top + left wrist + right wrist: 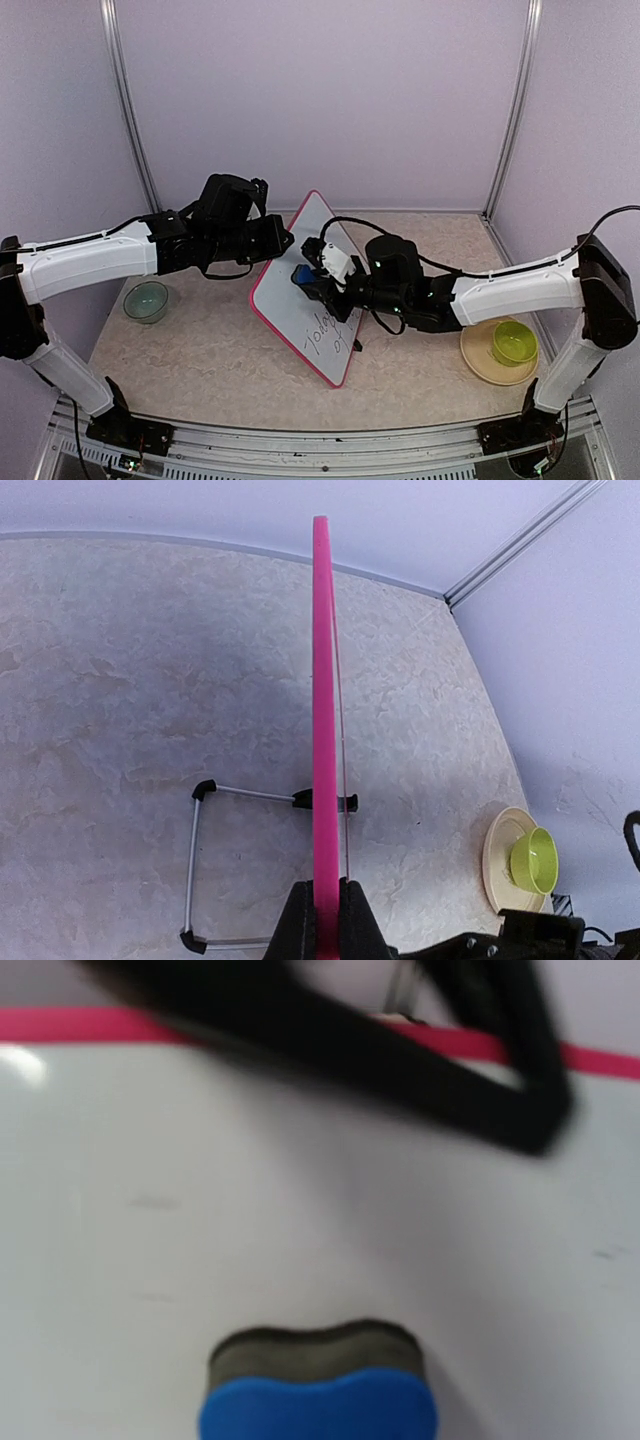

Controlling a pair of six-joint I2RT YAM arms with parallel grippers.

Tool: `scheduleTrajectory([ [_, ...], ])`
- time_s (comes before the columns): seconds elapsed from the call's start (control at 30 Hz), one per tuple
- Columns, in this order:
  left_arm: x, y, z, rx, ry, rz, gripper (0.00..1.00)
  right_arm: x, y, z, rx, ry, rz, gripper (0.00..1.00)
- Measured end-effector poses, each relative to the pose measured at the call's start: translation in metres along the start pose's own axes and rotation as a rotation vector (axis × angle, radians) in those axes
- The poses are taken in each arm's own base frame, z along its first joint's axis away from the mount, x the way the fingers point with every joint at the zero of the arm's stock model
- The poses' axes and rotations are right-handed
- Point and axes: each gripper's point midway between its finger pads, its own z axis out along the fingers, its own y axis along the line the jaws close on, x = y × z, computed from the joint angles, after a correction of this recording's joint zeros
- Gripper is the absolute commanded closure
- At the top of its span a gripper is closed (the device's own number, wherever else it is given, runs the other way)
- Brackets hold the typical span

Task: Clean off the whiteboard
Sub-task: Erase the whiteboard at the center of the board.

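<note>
The whiteboard (300, 285) stands tilted on its wire stand mid-table, white with a pink rim, dark handwriting (325, 338) on its lower part. My left gripper (281, 241) is shut on the board's upper left rim. In the left wrist view both black fingers (298, 925) pinch the pink edge (322, 700). My right gripper (312, 273) is shut on a blue eraser (301, 274) whose dark felt presses on the board's face. In the right wrist view the eraser (318, 1395) sits low on the white surface (200, 1190); my own fingers are hidden there.
A teal bowl (146, 300) sits at the left. A tan plate (482, 360) with a green cup (513, 342) sits at the right, also in the left wrist view (533, 860). The board's wire stand (192, 865) reaches out behind it. The left gripper's black body (420, 1050) crosses the top of the right wrist view.
</note>
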Motion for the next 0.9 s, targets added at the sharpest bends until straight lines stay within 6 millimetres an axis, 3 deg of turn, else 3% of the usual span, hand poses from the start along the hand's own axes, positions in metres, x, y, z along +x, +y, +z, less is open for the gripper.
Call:
scheduleTrajectory([
  [0.57,0.000,-0.004,-0.001,0.012,-0.004,0.015,1.00,-0.014,0.100,-0.024,-0.175,-0.031,-0.056,1.00],
  [0.7,0.001,-0.006,-0.002,0.019,-0.008,0.018,1.00,-0.007,0.109,-0.029,-0.201,-0.022,-0.051,1.00],
  [0.9,0.001,-0.008,-0.003,0.029,-0.012,0.027,1.00,0.005,0.106,-0.029,-0.247,0.015,-0.012,1.00],
])
